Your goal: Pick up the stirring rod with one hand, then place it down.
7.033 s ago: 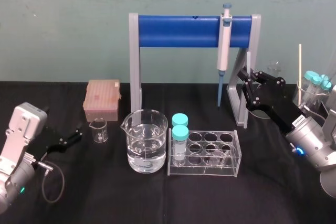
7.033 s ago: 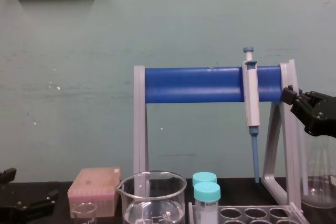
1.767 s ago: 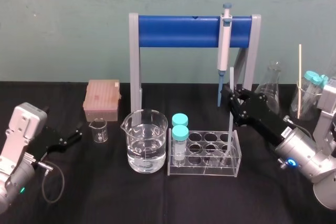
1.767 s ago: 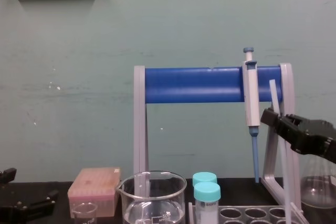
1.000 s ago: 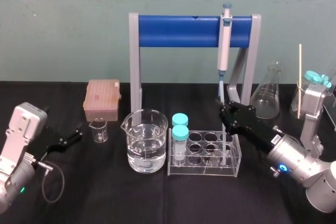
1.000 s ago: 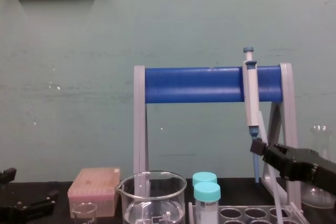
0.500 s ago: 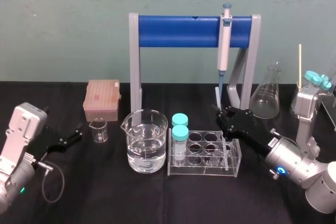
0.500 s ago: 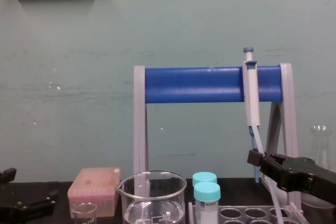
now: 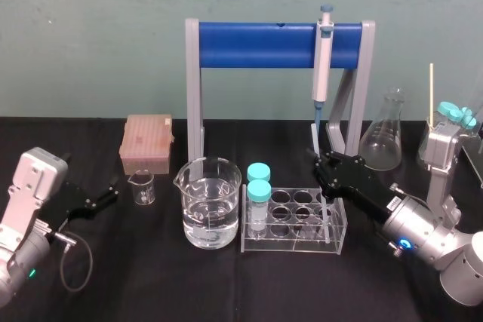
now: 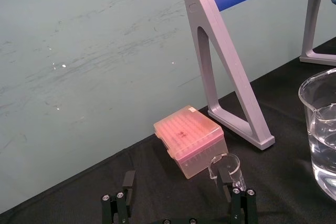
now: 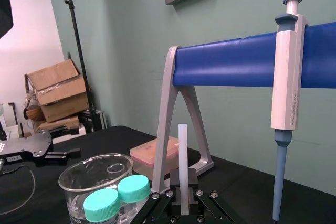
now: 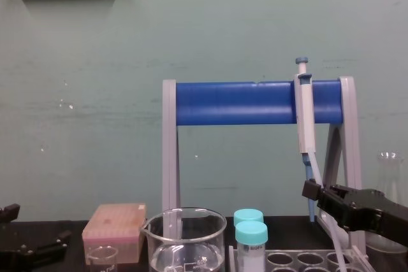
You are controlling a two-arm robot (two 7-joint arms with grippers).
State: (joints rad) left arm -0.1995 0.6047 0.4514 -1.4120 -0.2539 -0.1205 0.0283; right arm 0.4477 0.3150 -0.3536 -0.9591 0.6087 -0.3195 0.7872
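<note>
The stirring rod point(image 9: 316, 148) is a thin whitish glass rod standing nearly upright, a little tilted. My right gripper point(image 9: 327, 168) is shut on it partway along its length. The rod's lower end reaches down into the right end of the clear tube rack point(image 9: 290, 246). From the side, the rod point(image 12: 312, 168) rises out of the right gripper point(image 12: 317, 194) toward the pipette's blue tip. In the right wrist view the rod point(image 11: 182, 150) stands between the two black fingers point(image 11: 192, 178). My left gripper point(image 9: 107, 196) rests open at the table's left, also seen in the left wrist view point(image 10: 177, 181).
A white-and-blue pipette point(image 9: 321, 65) hangs on the blue-bar stand point(image 9: 256, 44) behind the rack. A water-filled beaker point(image 9: 210, 205) and two teal-capped tubes point(image 9: 259, 190) stand left of the rod. A small beaker point(image 9: 142, 188) and pink tip box point(image 9: 147, 143) sit left; a flask point(image 9: 382, 141) at the right.
My right gripper has moved down and across to the rack with the rod, and the rod's lower end has gone down into it. In the last half second almost nothing moved. The left arm is still.
</note>
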